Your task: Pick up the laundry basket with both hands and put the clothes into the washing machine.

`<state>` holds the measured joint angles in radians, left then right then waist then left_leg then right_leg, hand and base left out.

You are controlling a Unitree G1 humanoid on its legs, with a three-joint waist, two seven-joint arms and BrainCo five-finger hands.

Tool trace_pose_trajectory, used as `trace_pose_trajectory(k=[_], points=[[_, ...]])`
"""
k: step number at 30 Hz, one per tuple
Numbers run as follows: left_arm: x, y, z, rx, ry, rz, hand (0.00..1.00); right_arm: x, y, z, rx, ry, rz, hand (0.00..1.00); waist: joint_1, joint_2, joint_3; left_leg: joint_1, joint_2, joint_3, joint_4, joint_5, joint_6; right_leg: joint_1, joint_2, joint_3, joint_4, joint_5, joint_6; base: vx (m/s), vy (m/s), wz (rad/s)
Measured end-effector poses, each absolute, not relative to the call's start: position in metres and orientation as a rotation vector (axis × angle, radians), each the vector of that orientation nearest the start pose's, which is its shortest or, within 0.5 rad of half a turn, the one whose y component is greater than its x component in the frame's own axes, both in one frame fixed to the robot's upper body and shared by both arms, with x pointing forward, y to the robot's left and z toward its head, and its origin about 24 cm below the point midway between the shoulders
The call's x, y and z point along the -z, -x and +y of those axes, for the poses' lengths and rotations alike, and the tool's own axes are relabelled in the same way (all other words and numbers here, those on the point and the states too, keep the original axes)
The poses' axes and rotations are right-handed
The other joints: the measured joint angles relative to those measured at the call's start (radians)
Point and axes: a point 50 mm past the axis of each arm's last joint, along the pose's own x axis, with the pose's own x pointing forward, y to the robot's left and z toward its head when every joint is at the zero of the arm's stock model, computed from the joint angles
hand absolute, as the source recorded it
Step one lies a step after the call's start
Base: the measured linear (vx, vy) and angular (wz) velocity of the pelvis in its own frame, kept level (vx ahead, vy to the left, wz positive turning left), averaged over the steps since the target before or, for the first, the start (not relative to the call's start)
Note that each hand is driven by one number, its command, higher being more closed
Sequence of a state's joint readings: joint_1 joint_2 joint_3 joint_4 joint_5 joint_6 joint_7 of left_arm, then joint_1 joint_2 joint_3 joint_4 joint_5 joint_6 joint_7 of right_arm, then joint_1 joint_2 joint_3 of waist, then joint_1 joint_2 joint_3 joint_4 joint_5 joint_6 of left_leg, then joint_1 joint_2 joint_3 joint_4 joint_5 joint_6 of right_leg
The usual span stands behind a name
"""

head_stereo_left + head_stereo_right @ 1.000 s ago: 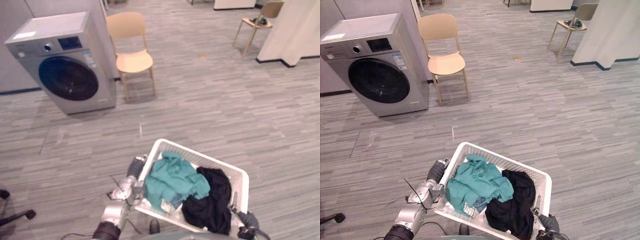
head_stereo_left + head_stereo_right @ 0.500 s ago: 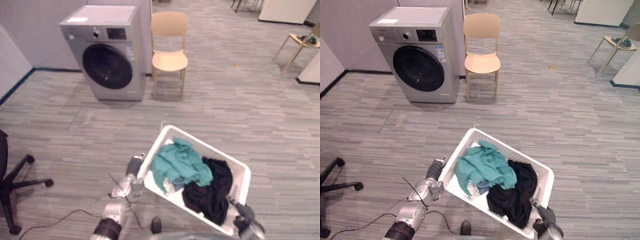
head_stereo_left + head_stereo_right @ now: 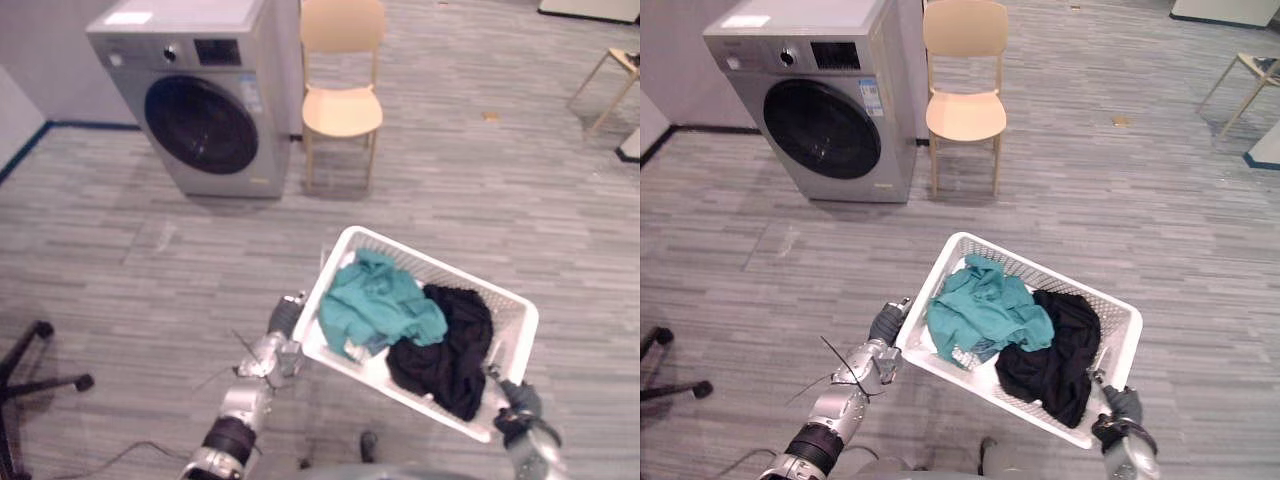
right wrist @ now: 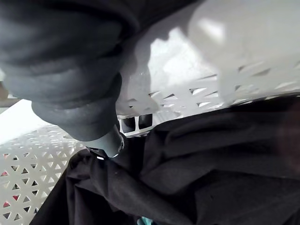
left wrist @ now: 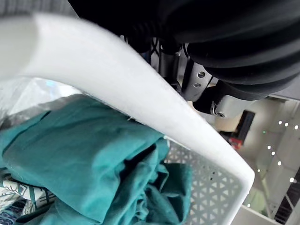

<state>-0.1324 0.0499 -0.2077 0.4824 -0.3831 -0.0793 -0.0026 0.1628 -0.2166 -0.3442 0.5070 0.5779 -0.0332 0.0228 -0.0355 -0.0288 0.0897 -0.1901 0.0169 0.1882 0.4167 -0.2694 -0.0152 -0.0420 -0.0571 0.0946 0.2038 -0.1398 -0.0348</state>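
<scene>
The laundry basket (image 3: 512,325), white with mesh walls, is held clear of the floor (image 3: 150,280), tilted, between the two hands. The left hand (image 3: 281,333) is at the basket's left end, its fingers (image 5: 199,77) closed around the thick white rim. The right hand (image 3: 516,404) is at the basket's opposite end, by the corner nearest the robot. In its wrist view a finger is hooked over the rim into the basket, so this hand too is clasped on it. Inside the basket a crumpled teal garment (image 3: 378,300) lies toward the left hand's end. A black garment (image 3: 450,350) lies just beside it, toward the right hand's end, and the two touch in the middle. Well beyond the basket, on its far left, the grey washing machine (image 3: 195,110) stands with its round dark door shut. A pale wooden chair (image 3: 342,100) stands straight beyond the basket.
</scene>
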Motion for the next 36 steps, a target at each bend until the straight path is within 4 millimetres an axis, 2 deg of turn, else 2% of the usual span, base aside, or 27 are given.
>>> trace_pose_trajectory(k=[2, 3, 4, 5, 6, 7, 8, 10, 11, 12, 13, 14, 15, 16, 18, 20, 22, 24, 26, 27, 28, 29, 30, 31, 33, 34, 36], points=[[0.028, -0.261, 0.109, 0.161, 0.261, 0.303, 1.0, 0.064, -0.162, -0.298, 0.574, -0.409, 0.396, 1.0, 0.019, 0.01, -0.005, -0.14, 0.008, -0.063, -0.011, 0.02, -0.032, 0.052, -0.01, -0.009, -0.063, -0.01, -0.015, 0.33, 0.054, 0.08], [0.028, -0.26, 0.109, 0.164, 0.262, 0.303, 1.0, 0.055, -0.172, -0.303, 0.564, -0.394, 0.36, 1.0, 0.04, 0.047, -0.014, -0.255, 0.04, -0.111, -0.019, 0.058, -0.092, 0.071, 0.008, 0.002, -0.092, -0.012, -0.019, 0.41, 0.159, -0.51], [0.029, -0.26, 0.109, 0.163, 0.261, 0.307, 1.0, 0.049, -0.185, -0.305, 0.542, -0.379, 0.337, 1.0, 0.065, 0.077, -0.007, -0.301, 0.083, -0.125, -0.09, 0.105, -0.14, 0.101, 0.027, 0.034, -0.105, -0.026, 0.003, 0.36, 0.18, -0.69], [0.029, -0.259, 0.109, 0.161, 0.261, 0.312, 1.0, 0.047, -0.192, -0.306, 0.531, -0.37, 0.336, 1.0, 0.078, 0.087, -0.004, -0.3, 0.093, -0.12, -0.152, 0.154, -0.131, 0.125, 0.028, 0.053, -0.105, -0.041, 0.026, 0.42, 0.246, -0.86], [0.032, -0.257, 0.108, 0.145, 0.266, 0.324, 1.0, 0.047, -0.2, -0.306, 0.501, -0.337, 0.361, 1.0, 0.094, 0.111, -0.004, -0.265, 0.105, -0.095, -0.242, 0.286, -0.086, 0.183, 0.028, 0.095, -0.104, -0.071, 0.068, 0.38, 0.219, -0.77], [0.033, -0.256, 0.108, 0.139, 0.269, 0.329, 1.0, 0.05, -0.202, -0.304, 0.491, -0.333, 0.381, 1.0, 0.11, 0.109, -0.006, -0.232, 0.113, -0.084, -0.238, 0.382, -0.049, 0.205, 0.024, 0.125, -0.099, -0.083, 0.076, 0.46, 0.26, -0.86], [0.032, -0.258, 0.118, 0.112, 0.249, 0.321, 1.0, 0.055, -0.205, -0.294, 0.468, -0.343, 0.402, 1.0, 0.114, 0.086, -0.017, -0.201, 0.09, -0.039, -0.227, 0.407, 0.013, 0.206, -0.016, 0.165, -0.053, -0.087, 0.082, 0.45, 0.246, -0.59], [0.019, -0.264, 0.121, 0.117, 0.237, 0.262, 1.0, 0.055, -0.208, -0.291, 0.454, -0.343, 0.402, 1.0, 0.104, 0.07, -0.024, -0.19, 0.061, -0.016, -0.241, 0.378, 0.047, 0.119, -0.024, 0.195, 0.109, -0.046, 0.16, 0.45, 0.238, -0.2], [0.012, -0.267, 0.12, 0.127, 0.236, 0.234, 1.0, 0.057, -0.207, -0.289, 0.453, -0.349, 0.416, 1.0, 0.102, 0.054, -0.015, -0.153, 0.035, -0.005, -0.264, 0.37, 0.064, 0.063, -0.029, 0.199, 0.254, -0.001, 0.292, 0.44, 0.229, 0.11], [0.013, -0.266, 0.121, 0.124, 0.231, 0.238, 1.0, 0.064, -0.2, -0.285, 0.455, -0.35, 0.452, 1.0, 0.084, 0.031, -0.007, -0.082, 0.002, -0.003, -0.295, 0.352, 0.087, 0.014, -0.026, 0.202, 0.417, 0.085, 0.315, 0.53, 0.242, 0.18], [0.014, -0.265, 0.122, 0.123, 0.226, 0.243, 1.0, 0.068, -0.196, -0.283, 0.455, -0.354, 0.469, 1.0, 0.076, 0.024, -0.008, -0.049, -0.008, -0.007, -0.307, 0.34, 0.094, -0.007, -0.032, 0.2, 0.502, 0.116, 0.316, 0.52, 0.212, 0.2], [0.014, -0.265, 0.123, 0.125, 0.218, 0.245, 1.0, 0.072, -0.192, -0.28, 0.453, -0.356, 0.487, 1.0, 0.074, 0.021, -0.006, 0.007, -0.021, -0.007, -0.312, 0.307, 0.102, -0.075, -0.037, 0.164, 0.658, 0.078, 0.31, 0.42, 0.155, -0.01], [0.014, -0.265, 0.124, 0.122, 0.217, 0.243, 1.0, 0.072, -0.193, -0.279, 0.444, -0.354, 0.49, 1.0, 0.076, 0.026, -0.006, 0.042, -0.02, 0.0, -0.313, 0.286, 0.104, -0.13, -0.055, 0.112, 0.721, 0.029, 0.287, 0.46, 0.151, -0.19], [0.013, -0.266, 0.125, 0.119, 0.215, 0.235, 1.0, 0.072, -0.194, -0.277, 0.434, -0.35, 0.492, 1.0, 0.076, 0.032, -0.007, 0.082, -0.017, 0.011, -0.316, 0.276, 0.11, -0.183, -0.077, 0.055, 0.708, -0.039, 0.234, 0.37, 0.095, -0.26], [0.011, -0.267, 0.126, 0.119, 0.211, 0.22, 1.0, 0.07, -0.197, -0.277, 0.425, -0.343, 0.487, 1.0, 0.074, 0.036, -0.01, 0.135, -0.012, 0.025, -0.349, 0.27, 0.106, -0.247, -0.075, 0.032, 0.572, -0.091, 0.22, 0.34, 0.015, -0.19], [0.01, -0.268, 0.126, 0.125, 0.206, 0.218, 1.0, 0.069, -0.199, -0.278, 0.426, -0.343, 0.481, 1.0, 0.068, 0.04, -0.012, 0.167, 0.003, 0.033, -0.368, 0.257, 0.085, -0.279, -0.054, 0.035, 0.319, -0.081, 0.217, 0.32, -0.083, -0.07], [0.012, -0.267, 0.128, 0.129, 0.193, 0.226, 1.0, 0.069, -0.198, -0.278, 0.426, -0.342, 0.482, 1.0, 0.047, 0.041, -0.01, 0.207, 0.021, 0.02, -0.376, 0.232, 0.047, -0.302, -0.05, 0.031, 0.0, 0.038, 0.203, 0.27, -0.151, 0.1], [0.012, -0.267, 0.126, 0.137, 0.192, 0.232, 1.0, 0.071, -0.194, -0.279, 0.435, -0.343, 0.49, 1.0, 0.045, 0.025, -0.004, 0.259, 0.014, 0.011, -0.377, 0.204, 0.006, -0.292, -0.061, 0.065, -0.136, 0.136, 0.19, 0.3, -0.221, 0.25], [0.014, -0.265, 0.122, 0.156, 0.186, 0.24, 1.0, 0.076, -0.184, -0.28, 0.452, -0.346, 0.513, 1.0, 0.026, -0.018, -0.018, 0.311, -0.006, -0.019, -0.367, 0.154, -0.038, -0.284, -0.085, 0.081, -0.098, 0.192, 0.149, 0.36, -0.342, 0.63], [0.016, -0.264, 0.117, 0.173, 0.189, 0.247, 1.0, 0.078, -0.177, -0.285, 0.468, -0.346, 0.523, 1.0, 0.019, -0.026, -0.032, 0.325, 0.006, -0.029, -0.349, 0.071, -0.064, -0.293, -0.078, 0.083, -0.025, 0.265, 0.158, 0.3, -0.367, 0.5], [0.021, -0.262, 0.112, 0.166, 0.209, 0.27, 1.0, 0.076, -0.177, -0.289, 0.481, -0.346, 0.517, 1.0, 0.025, 0.001, -0.035, 0.323, 0.037, -0.029, -0.334, 0.06, -0.082, -0.31, -0.049, 0.067, 0.024, 0.225, 0.143, 0.34, -0.463, 0.45], [0.026, -0.259, 0.104, 0.168, 0.238, 0.292, 1.0, 0.069, -0.174, -0.301, 0.503, -0.326, 0.489, 1.0, 0.024, 0.056, -0.049, 0.307, 0.099, -0.026, -0.315, 0.042, -0.11, -0.326, -0.005, 0.034, 0.055, 0.183, 0.117, 0.31, -0.391, 0.07], [0.026, -0.26, 0.1, 0.173, 0.248, 0.297, 1.0, 0.062, -0.176, -0.307, 0.505, -0.308, 0.463, 1.0, 0.024, 0.076, -0.05, 0.311, 0.124, -0.022, -0.322, 0.078, -0.119, -0.359, 0.023, 0.018, 0.125, 0.13, 0.096, 0.31, -0.374, 0.13], [0.027, -0.261, 0.098, 0.174, 0.251, 0.304, 1.0, 0.061, -0.177, -0.308, 0.509, -0.306, 0.458, 1.0, 0.02, 0.075, -0.049, 0.312, 0.124, -0.022, -0.317, 0.103, -0.112, -0.367, 0.025, 0.013, 0.159, 0.105, 0.083, 0.35, -0.419, 0.15], [0.031, -0.259, 0.093, 0.176, 0.271, 0.328, 1.0, 0.058, -0.174, -0.316, 0.523, -0.287, 0.457, 1.0, 0.002, 0.053, -0.035, 0.289, 0.148, 0.027, -0.182, 0.142, -0.066, -0.323, 0.029, -0.004, 0.2, 0.046, 0.056, 0.29, -0.368, 0.22], [0.032, -0.258, 0.091, 0.176, 0.276, 0.334, 1.0, 0.056, -0.174, -0.318, 0.529, -0.286, 0.45, 1.0, 0.0, 0.049, -0.033, 0.286, 0.152, 0.051, -0.145, 0.138, -0.069, -0.304, 0.032, -0.002, 0.199, 0.038, 0.047, 0.23, -0.245, -0.02], [0.032, -0.257, 0.088, 0.185, 0.283, 0.336, 1.0, 0.049, -0.174, -0.323, 0.538, -0.278, 0.416, 1.0, -0.005, 0.042, -0.03, 0.249, 0.123, 0.087, -0.146, 0.073, -0.085, -0.242, 0.036, 0.001, 0.16, 0.012, 0.007, 0.22, -0.202, -0.02]])
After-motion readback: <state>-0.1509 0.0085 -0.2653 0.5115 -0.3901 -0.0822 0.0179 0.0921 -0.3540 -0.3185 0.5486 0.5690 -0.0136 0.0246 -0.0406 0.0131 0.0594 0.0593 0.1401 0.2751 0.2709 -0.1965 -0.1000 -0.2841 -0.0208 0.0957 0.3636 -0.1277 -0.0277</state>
